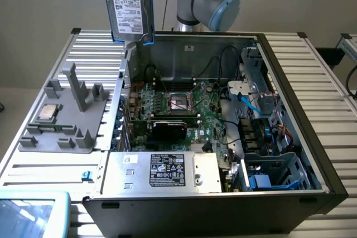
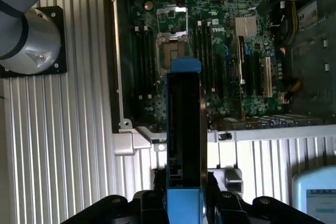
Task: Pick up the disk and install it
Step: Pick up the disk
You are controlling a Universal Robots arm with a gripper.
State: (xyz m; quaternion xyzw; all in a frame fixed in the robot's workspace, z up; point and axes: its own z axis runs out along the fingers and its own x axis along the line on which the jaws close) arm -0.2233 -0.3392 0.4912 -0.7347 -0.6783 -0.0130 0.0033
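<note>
One disk (image 1: 131, 6), upright above the open computer case (image 1: 329, 176), sits clamped in the pincer (image 2: 185, 198).

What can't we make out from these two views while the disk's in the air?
- Exterior view: the disk is cut off by the top edge, and its label print is too small to read.
- Wrist view: the disk is edge-on in the end effector, so its label face is hidden, and it covers part of the motherboard.
- Exterior view: the drive cage interior is in shadow.
</note>
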